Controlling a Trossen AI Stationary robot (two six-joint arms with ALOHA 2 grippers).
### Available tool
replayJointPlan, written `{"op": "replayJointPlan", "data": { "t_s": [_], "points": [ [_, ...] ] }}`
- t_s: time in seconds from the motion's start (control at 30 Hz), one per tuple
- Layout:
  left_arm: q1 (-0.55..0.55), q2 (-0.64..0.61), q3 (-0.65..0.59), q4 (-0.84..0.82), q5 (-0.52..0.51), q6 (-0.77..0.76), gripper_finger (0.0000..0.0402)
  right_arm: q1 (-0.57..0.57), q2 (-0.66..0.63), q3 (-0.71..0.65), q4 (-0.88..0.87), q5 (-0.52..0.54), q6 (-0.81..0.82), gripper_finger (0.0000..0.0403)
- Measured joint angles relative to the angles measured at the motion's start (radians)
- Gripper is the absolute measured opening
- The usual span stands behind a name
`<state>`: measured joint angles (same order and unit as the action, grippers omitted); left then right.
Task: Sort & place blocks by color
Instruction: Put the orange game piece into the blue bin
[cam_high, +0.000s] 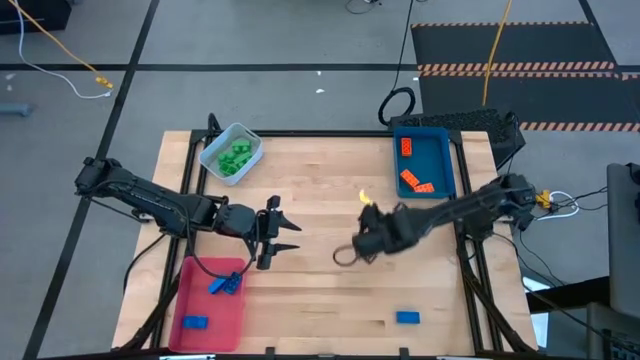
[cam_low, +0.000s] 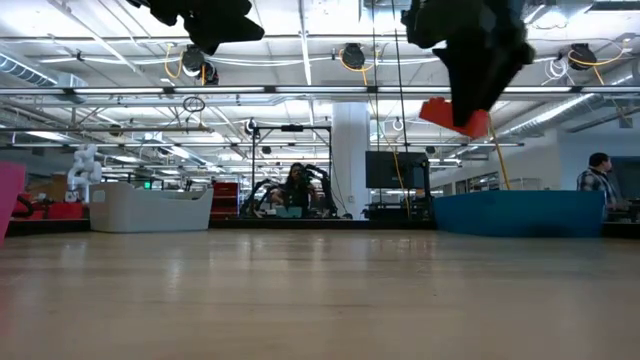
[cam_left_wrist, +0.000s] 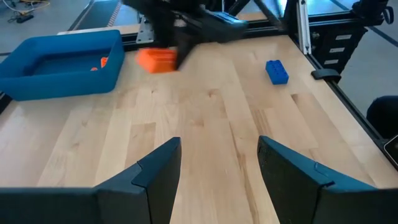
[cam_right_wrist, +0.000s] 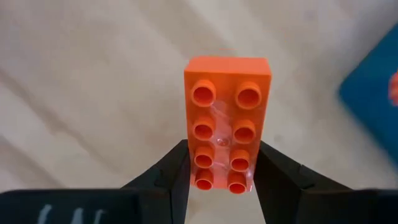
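My right gripper (cam_right_wrist: 221, 182) is shut on an orange studded brick (cam_right_wrist: 227, 112), high over the middle of the table (cam_high: 366, 200), left of the blue tray (cam_high: 447, 165). The low view shows the brick (cam_low: 455, 117) hanging well above the tabletop. My left gripper (cam_high: 285, 235) hovers open with nothing between its fingers (cam_left_wrist: 217, 168), beyond the red tray's far edge. The red tray (cam_high: 215, 315) holds three blue bricks (cam_high: 225, 285). One more blue brick (cam_high: 407, 318) lies flat on the table near the front edge. My right gripper pinches the orange brick's two long sides (cam_right_wrist: 194, 158) between its two fingers (cam_right_wrist: 168, 180), close to one end. The fingers slant steeply downward and lie across the brick. The brick juts out past the fingertips, tilted and lifted clear of the table.
A pale tray (cam_high: 213, 143) with green bricks (cam_high: 236, 157) stands at the far left. The blue tray at the far right holds orange bricks (cam_high: 414, 181). Bare wood lies between the two grippers.
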<state>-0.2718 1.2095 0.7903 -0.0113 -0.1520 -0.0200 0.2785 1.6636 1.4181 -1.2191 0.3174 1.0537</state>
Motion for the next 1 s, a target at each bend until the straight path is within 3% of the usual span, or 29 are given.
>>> {"op": "replayJointPlan", "data": {
  "t_s": [0.37, 0.6, 1.0],
  "points": [
    [0.0, 0.0, 0.0, -0.001, 0.0, -0.001, 0.0212, -0.326, -0.093, 0.001, -0.071, 0.083, -0.319, 0.0132],
    [-0.008, 0.0, 0.0, 0.0, 0.0, -0.009, 0.0212, -0.536, -0.115, 0.002, -0.078, 0.076, -0.475, 0.0132],
    [-0.041, 0.0, 0.0, 0.015, -0.044, -0.017, 0.0212, -0.814, -0.116, 0.002, -0.133, 0.08, -0.58, 0.0132]
  ]
}}
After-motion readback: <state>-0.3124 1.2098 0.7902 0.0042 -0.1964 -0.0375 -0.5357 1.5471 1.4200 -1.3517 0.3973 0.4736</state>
